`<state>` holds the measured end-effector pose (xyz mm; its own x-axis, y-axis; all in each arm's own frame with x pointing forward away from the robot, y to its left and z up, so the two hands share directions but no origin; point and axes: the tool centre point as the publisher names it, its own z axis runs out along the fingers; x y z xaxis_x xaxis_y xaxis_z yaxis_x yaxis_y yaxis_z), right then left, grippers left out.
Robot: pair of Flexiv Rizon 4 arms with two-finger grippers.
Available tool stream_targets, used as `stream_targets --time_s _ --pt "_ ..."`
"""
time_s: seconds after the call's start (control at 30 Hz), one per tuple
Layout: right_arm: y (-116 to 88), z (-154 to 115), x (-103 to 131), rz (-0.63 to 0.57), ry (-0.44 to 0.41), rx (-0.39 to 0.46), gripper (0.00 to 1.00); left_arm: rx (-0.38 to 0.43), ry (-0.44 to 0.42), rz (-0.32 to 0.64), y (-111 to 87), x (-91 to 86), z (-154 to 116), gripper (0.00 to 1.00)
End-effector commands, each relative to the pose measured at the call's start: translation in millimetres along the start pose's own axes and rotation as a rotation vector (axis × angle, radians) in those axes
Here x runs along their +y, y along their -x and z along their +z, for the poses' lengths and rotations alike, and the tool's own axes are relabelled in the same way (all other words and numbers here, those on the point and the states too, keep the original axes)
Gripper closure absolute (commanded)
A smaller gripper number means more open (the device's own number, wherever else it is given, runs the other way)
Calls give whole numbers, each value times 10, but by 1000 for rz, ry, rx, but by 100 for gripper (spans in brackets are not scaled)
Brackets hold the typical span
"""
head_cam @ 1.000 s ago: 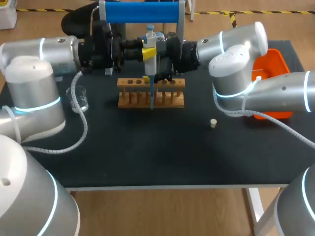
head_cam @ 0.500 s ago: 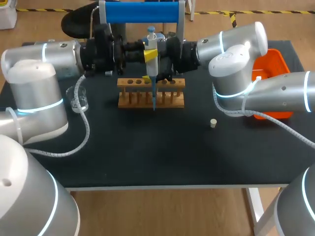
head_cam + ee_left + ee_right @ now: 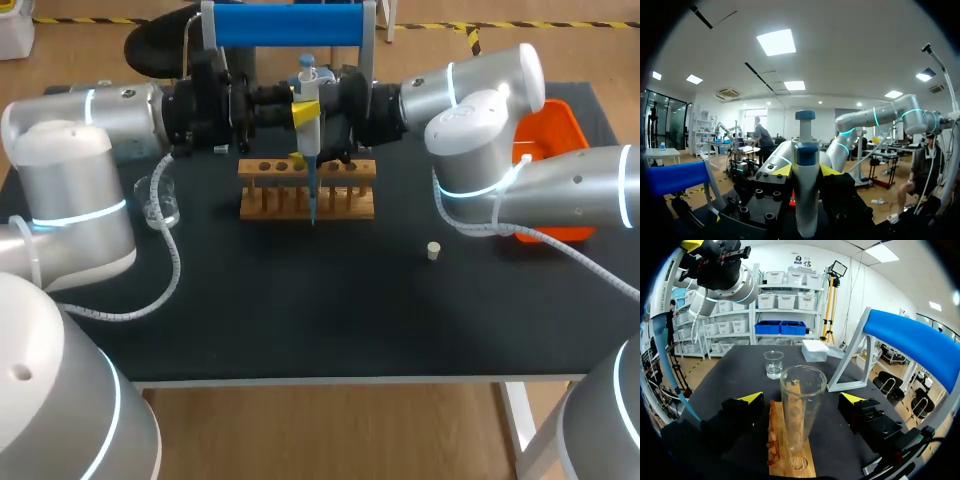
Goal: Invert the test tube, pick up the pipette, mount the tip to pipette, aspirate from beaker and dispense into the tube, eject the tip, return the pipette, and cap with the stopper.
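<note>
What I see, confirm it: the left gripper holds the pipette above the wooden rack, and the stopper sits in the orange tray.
Wrong on the stopper: the head view shows it on the table, apart from the orange tray. The left gripper does hold the pipette above the wooden rack.

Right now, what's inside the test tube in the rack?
Nothing visible: the clear glass test tube looks empty, and the blue pipette tip hangs outside it. The wooden rack hides its base.

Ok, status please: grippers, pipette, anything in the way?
Left gripper shut on pipette, blue tip mounted. Right gripper open around test tube in rack. Tip not yet in tube; nothing between them.
</note>
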<state>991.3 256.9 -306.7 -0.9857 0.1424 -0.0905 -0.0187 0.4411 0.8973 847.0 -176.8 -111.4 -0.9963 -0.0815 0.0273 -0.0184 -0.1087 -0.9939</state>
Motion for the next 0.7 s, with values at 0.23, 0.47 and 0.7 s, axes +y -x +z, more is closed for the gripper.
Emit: stream_targets --time_s 0.23,0.47,0.7 --pt "-209 -555 23 -23 4 -15 0 -3 0 0 -3 -5 11 100" --pt "-438 -1042 -49 -17 9 -37 0 -3 0 0 -3 -5 11 100" --pt "-771 -1481 41 8 107 -42 0 -3 0 0 -3 -5 11 100"
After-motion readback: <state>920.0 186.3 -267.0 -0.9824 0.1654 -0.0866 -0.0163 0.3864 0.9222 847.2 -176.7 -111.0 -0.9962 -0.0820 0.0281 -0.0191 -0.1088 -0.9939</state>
